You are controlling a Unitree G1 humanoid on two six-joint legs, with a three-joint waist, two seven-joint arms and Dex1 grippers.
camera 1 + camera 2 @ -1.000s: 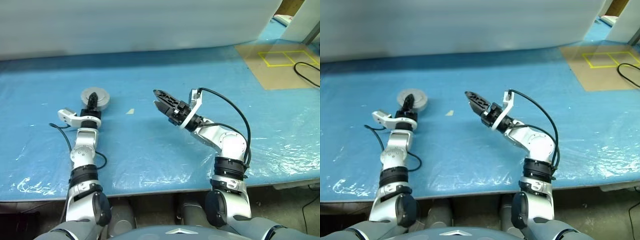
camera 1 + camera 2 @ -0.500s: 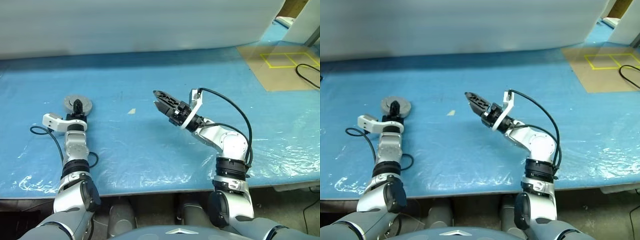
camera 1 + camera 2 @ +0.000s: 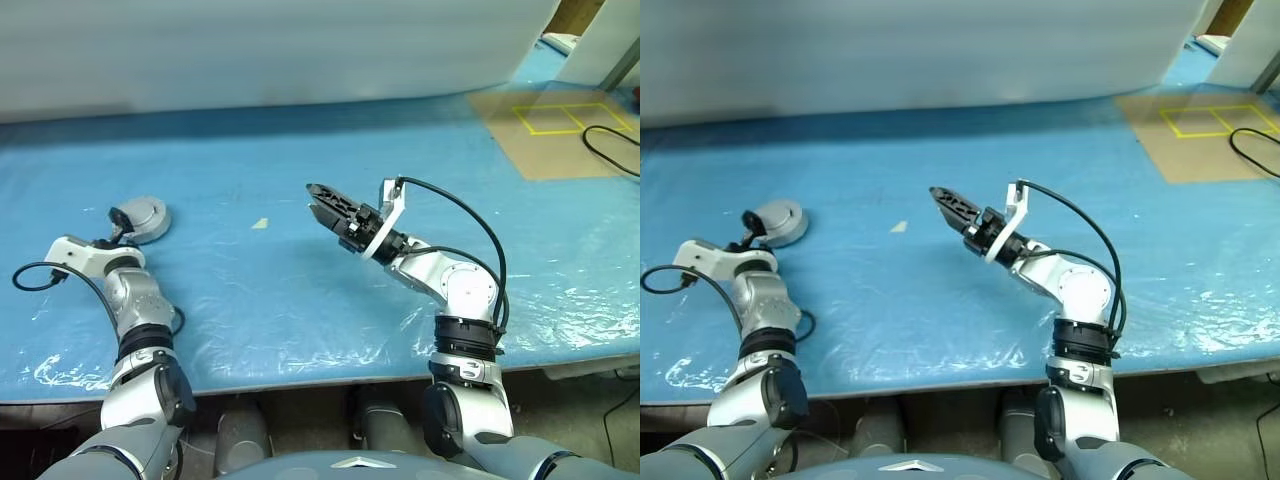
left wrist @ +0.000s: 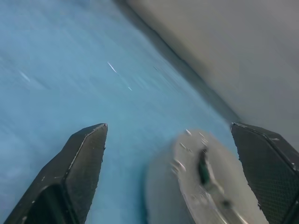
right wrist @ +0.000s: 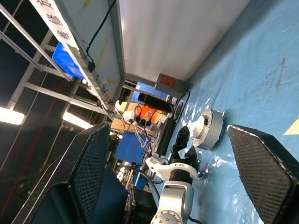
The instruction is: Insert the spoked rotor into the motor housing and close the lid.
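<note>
Housing [image 3: 143, 217], lid shut, sits on the blue worktop [image 3: 300, 280] at far left; left gripper [image 3: 116, 226] just beside it, jaws open, apparently released. Right gripper [image 3: 318, 199] waits mid-worktop, jaws open, empty.

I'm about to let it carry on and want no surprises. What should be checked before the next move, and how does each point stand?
1. Lid closed over the motor housing: ok, plain pale face up.
2. Left gripper open, fingers either side of the housing: ok.
3. Right gripper open, holding nothing: ok.
4. Right gripper raised off the blue table cover, apart from the housing: ok.
5. Spoked rotor seated inside: cannot tell, the lid hides it.
</note>
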